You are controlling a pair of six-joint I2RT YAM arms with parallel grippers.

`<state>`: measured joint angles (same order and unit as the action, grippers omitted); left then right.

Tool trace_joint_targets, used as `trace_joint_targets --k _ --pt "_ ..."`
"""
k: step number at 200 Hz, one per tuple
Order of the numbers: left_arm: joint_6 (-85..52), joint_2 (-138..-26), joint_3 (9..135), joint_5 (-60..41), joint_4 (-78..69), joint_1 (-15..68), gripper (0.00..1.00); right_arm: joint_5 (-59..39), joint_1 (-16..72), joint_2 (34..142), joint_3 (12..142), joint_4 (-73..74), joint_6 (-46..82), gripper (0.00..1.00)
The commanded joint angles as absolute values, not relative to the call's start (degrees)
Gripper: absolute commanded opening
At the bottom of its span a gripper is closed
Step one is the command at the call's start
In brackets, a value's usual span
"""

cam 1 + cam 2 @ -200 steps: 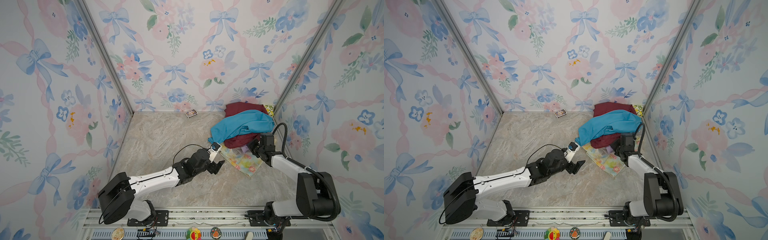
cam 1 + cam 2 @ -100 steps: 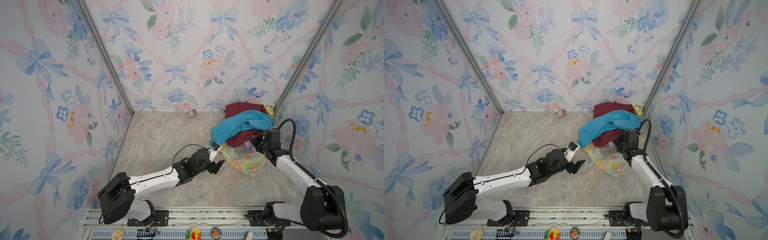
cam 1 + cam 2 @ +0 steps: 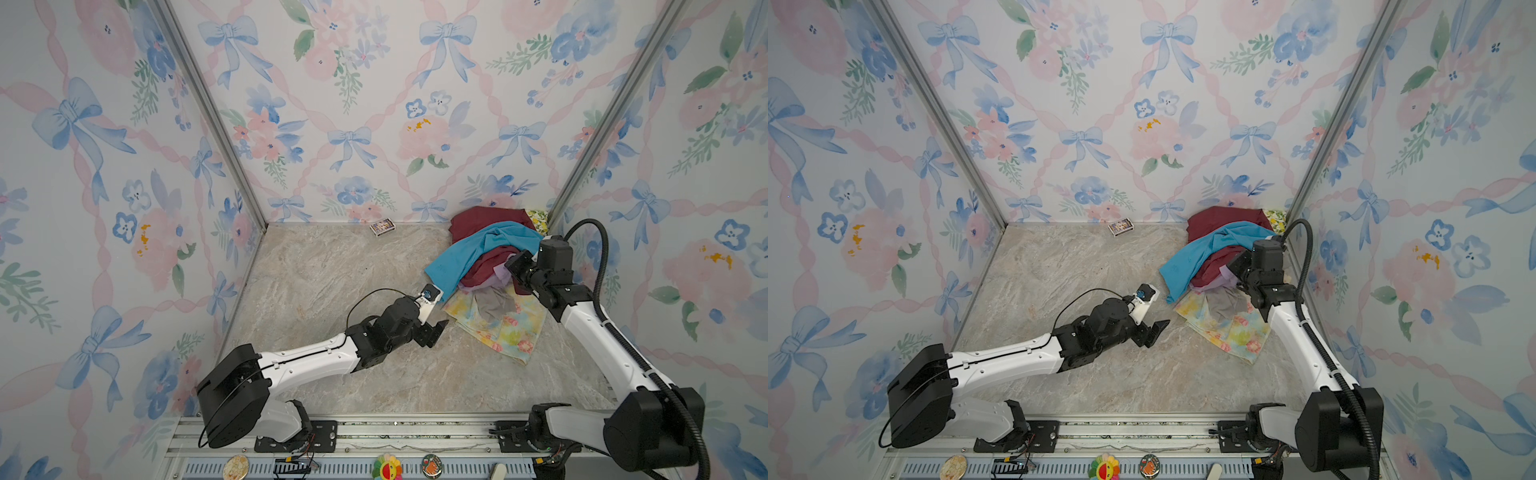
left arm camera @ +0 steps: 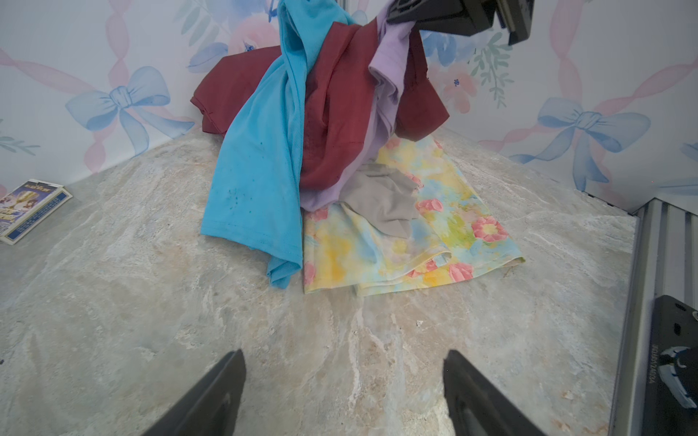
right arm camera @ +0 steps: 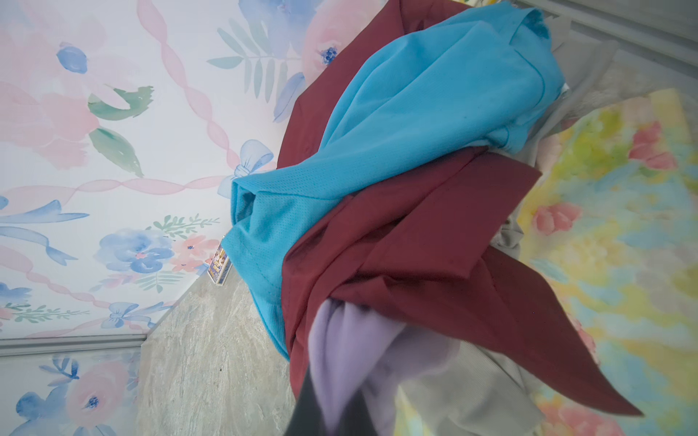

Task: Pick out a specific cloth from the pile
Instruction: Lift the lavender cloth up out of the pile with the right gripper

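- Your right gripper (image 5: pixel 340 411) is clamped together on a bunched fold of the plain, pale, thin lilac cloth (image 5: pixel 351 351). In the right wrist view its dark fingers blur at the frame edge with the fabric pinched between them.
- From that pinch the lilac cloth hangs down through the pile (image 3: pixel 494 249). It passes under the maroon woven cloth (image 4: pixel 340 113), and its lower end lies on the pastel yellow-pink floral cloth (image 4: pixel 434 226), beside the crumpled grey cloth (image 4: pixel 381 200). By my reading it is only partly free.
- The maroon cloth and the turquoise-blue mesh cloth (image 4: pixel 260 158) are lifted with it, probably because they drape over the raised fold.
- Your left gripper (image 4: pixel 345 392) has its fingers spread wide with nothing between them. It hovers well above the bare marble-patterned tabletop (image 4: pixel 151 302), near the floral cloth's front edge but apart from it. It looks ready to pin the other cloths down.
- Only the left wrist view shows the whole lilac run, from the gripper down to the floral cloth.
- In both top views the right wrist hides the pinch, and only a sliver of lilac (image 3: pixel 498 275) shows.
- Both top views also show what the left wrist view misses: a yellow-green floral print cloth (image 3: pixel 538 216) in the corner behind the pile. They place the small printed card box (image 3: pixel 382 227) at the back wall, well apart.
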<state>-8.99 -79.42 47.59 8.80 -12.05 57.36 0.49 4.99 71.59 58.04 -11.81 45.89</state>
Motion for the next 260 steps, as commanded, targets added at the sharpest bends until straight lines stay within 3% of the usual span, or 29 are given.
trace_joint_targets --k 1,260 --pt "-7.74 -80.23 48.99 9.57 -11.52 57.57 0.84 1.33 5.45 71.12 62.88 -11.58 44.08 0.00" --pt "-6.94 -81.86 49.22 10.62 -11.48 57.39 0.84 -1.80 9.38 76.67 93.29 -18.84 38.50 0.00"
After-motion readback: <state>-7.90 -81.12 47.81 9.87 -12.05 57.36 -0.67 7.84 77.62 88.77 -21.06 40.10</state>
